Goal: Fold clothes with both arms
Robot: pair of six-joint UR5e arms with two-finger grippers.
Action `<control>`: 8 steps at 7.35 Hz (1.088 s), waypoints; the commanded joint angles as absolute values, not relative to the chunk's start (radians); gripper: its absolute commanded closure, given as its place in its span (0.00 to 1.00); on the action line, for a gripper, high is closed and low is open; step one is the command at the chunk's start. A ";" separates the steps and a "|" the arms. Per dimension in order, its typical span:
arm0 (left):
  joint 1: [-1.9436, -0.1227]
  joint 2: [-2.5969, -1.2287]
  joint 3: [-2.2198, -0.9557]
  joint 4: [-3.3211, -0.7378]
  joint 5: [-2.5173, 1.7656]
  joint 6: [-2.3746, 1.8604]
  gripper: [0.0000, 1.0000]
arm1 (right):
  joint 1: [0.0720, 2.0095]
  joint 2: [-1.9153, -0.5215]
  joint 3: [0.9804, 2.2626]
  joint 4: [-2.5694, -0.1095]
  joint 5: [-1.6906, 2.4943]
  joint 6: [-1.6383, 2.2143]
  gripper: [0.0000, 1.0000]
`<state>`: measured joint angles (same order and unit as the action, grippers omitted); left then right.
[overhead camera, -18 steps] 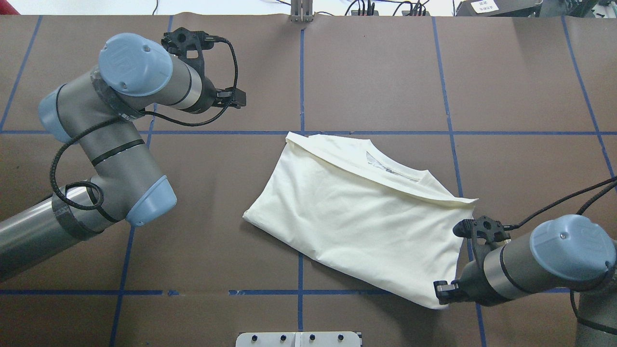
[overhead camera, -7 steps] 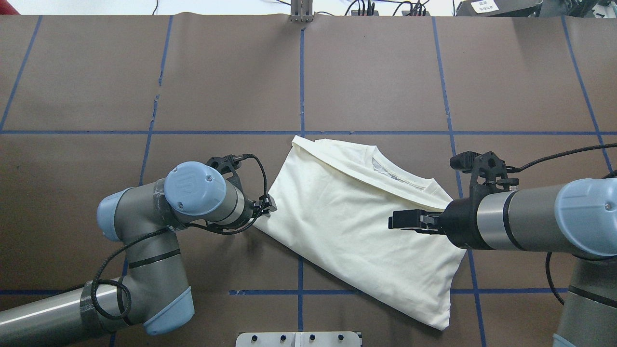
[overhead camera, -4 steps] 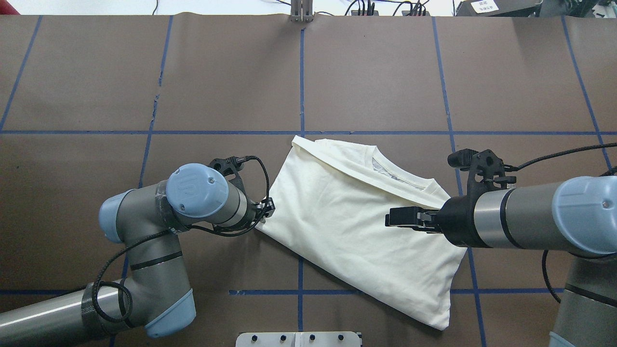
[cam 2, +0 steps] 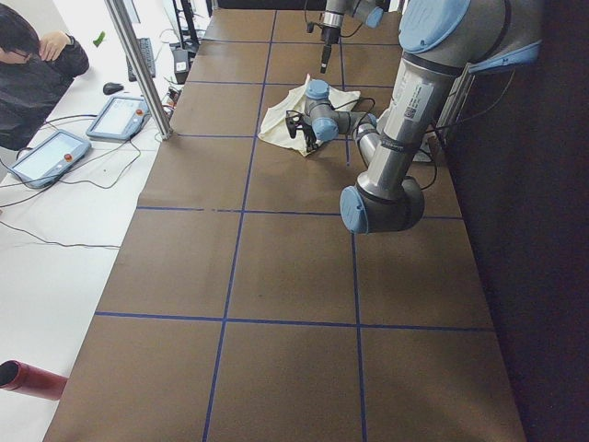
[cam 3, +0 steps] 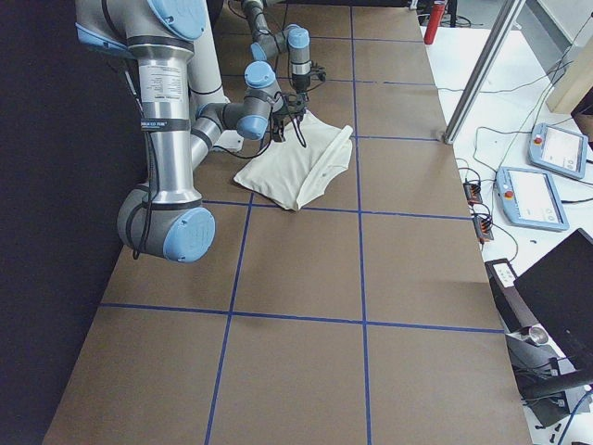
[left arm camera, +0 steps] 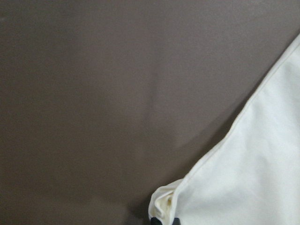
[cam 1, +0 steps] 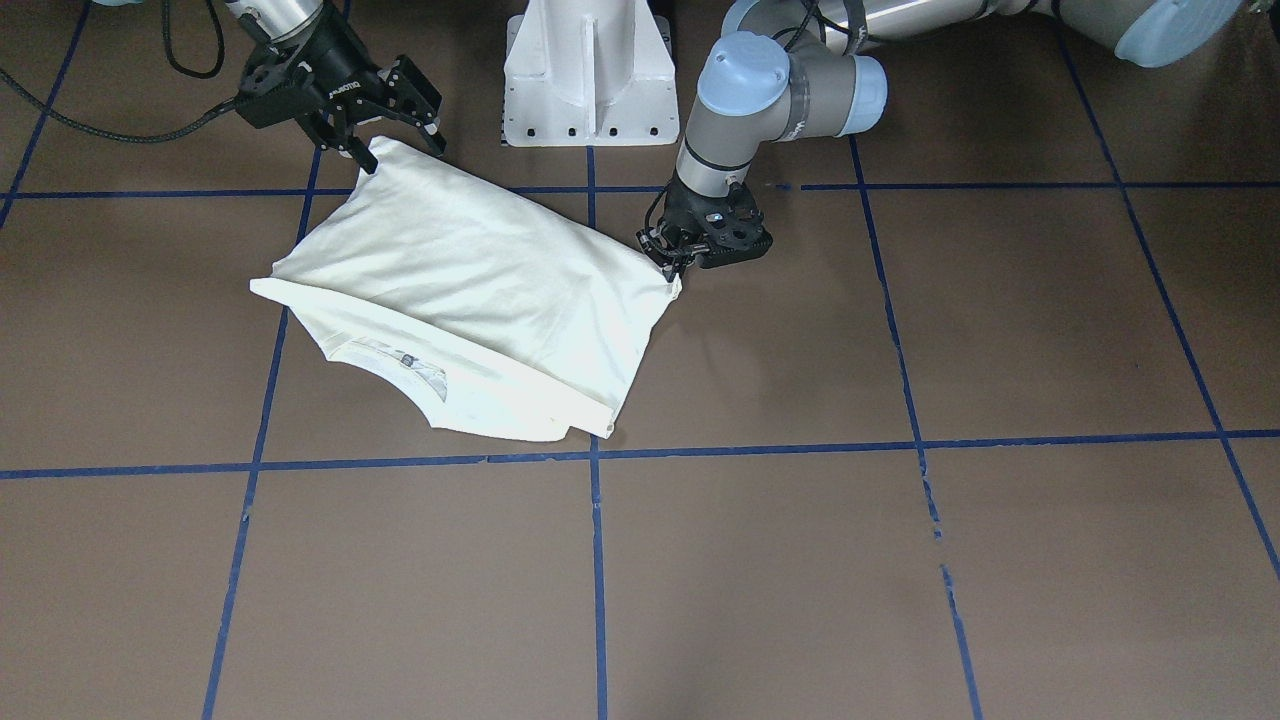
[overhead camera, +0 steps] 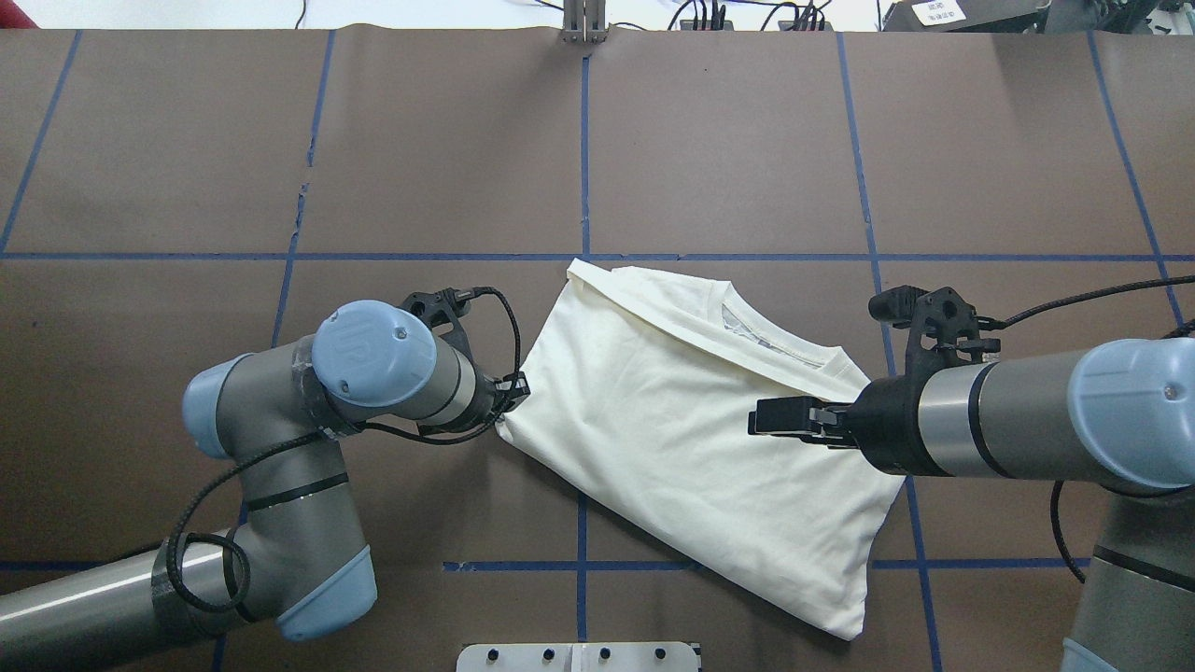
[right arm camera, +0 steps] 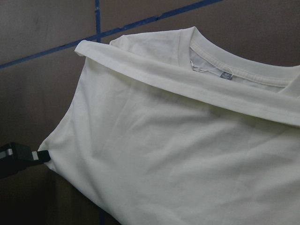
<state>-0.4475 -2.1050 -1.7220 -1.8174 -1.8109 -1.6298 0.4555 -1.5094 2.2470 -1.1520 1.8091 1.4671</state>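
Note:
The cream-white shirt [overhead camera: 672, 439] lies folded on the brown table, plain side up, collar and label toward the far side; no print shows. It also shows in the front view [cam 1: 480, 280]. My left gripper [overhead camera: 509, 409] is down at the shirt's left corner and shut on it; the left wrist view shows that corner bunched [left arm camera: 164, 206]. The right wrist view shows it at the same corner [right arm camera: 40, 156]. My right gripper [overhead camera: 761, 417] hovers above the shirt's right half. In the front view it [cam 1: 392, 135] is open and empty.
The white pedestal base [cam 1: 588, 70] stands at the near edge behind the shirt. Blue tape lines [overhead camera: 583, 140] grid the brown table cover. A metal post [cam 3: 482, 69] and tablets [cam 3: 533, 195] are at the far edge on the operators' side.
The left arm came from the far left down to the shirt's left corner. The right arm left the shirt's near right corner and rose over it. The shirt turned slightly.

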 commanded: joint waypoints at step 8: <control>-0.767 -2.533 -0.985 -2.182 -1.735 -1.200 1.00 | 0.485 -1.508 2.218 -1.152 1.776 1.465 0.00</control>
